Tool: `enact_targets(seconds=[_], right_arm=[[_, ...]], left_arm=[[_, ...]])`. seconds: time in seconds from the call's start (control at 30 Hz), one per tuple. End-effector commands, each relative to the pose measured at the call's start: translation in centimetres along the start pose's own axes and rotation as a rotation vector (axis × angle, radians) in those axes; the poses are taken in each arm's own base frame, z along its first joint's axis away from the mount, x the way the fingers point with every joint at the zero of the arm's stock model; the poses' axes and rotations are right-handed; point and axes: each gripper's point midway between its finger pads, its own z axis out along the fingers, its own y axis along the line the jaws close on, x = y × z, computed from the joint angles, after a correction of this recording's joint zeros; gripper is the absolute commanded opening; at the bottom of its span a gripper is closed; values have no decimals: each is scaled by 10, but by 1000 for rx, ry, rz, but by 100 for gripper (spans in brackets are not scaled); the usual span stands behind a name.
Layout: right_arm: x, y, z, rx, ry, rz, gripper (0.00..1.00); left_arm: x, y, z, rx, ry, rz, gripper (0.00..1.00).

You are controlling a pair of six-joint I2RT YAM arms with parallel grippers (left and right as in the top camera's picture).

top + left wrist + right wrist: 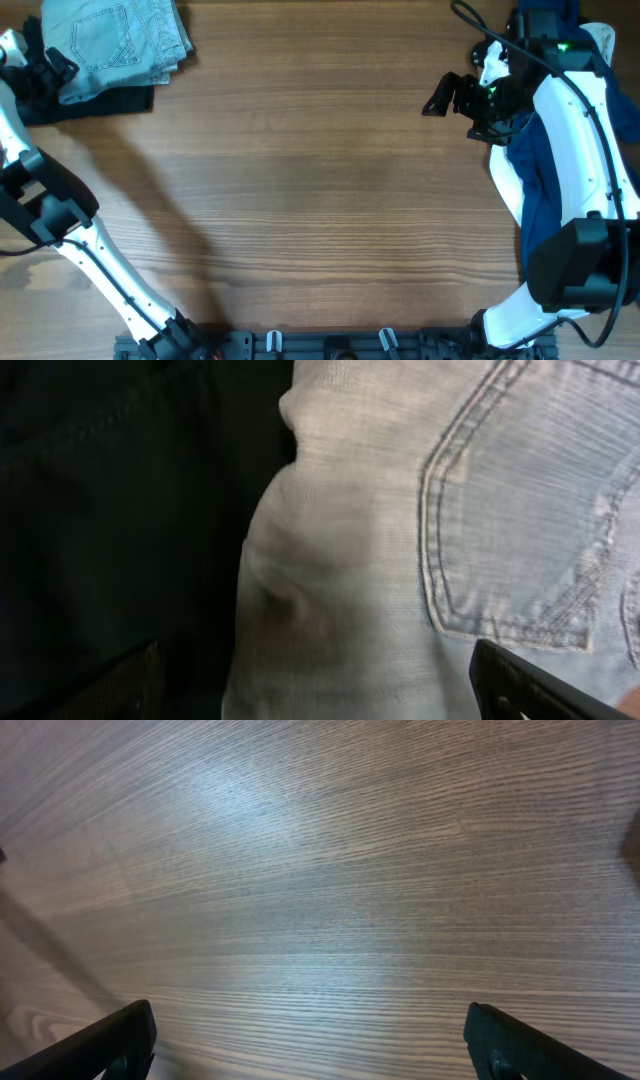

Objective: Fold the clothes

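**Surface:** wood-grain table, brown, matte, fine straight grain. Soft glare patch in R wrist view.

**Item 1, R side, nearest:** navy garment. Heaped, unfolded, loose creases, partly under R arm.

**Item 2, further back, R:** R gripper. Jaws spread wide, nothing in them. Hangs over bare wood just beside the heap. Its wrist view shows only grain between the fingers.

**Item 3, far L corner:** jeans, light-blue faded denim.
- Folded to a compact rectangle, layered edges showing on one side.
- Back pocket faces up, w/ double stitch line.
- Weave coarse, visibly ribbed close up.
- Lies on black garment, which is flat and pokes out along near edge.

**Item 4, same corner:** L gripper, at jeans' L edge, over the denim/black boundary. Fingers stand wide apart, gripping nothing I can make out. Touching cloth or not: can't tell.

**Step (est.):** jeans look done. Navy heap prob. next.

**Handling:**
- L should lift straight up so the fold isn't dragged.
- R should pinch one edge (hem or waistband), not a bunch.
- R then pulls it to table ctr and spreads it flat before 1st fold.
- Denim is stiff and holds a crease. Navy cloth looks limper and will prob. slide + bunch.
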Motion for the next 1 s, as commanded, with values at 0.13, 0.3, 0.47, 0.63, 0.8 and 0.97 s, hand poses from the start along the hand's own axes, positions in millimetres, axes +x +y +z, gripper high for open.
enact_targets(seconds=[0.13, 0.3, 0.47, 0.63, 0.8, 0.97], right_arm=[[0, 3, -11, 6, -28, -30, 100], [1, 3, -11, 7, -24, -29, 100], [1, 3, -11, 7, -24, -29, 100], [0, 3, -11, 6, -28, -30, 100], [0, 3, -11, 6, -26, -29, 100], [2, 3, -11, 7, -21, -27, 100]], left_arm=[[7, -1, 26, 67, 4, 23, 51], [7, -6, 31, 87, 2, 30, 13], [-6, -21, 13, 114, -33, 51, 4], [-71, -119, -130, 164, -283, 220, 4], [-80, -104, -175, 26, -341, 256, 4], [-58, -45, -106, -36, -207, 191, 36]])
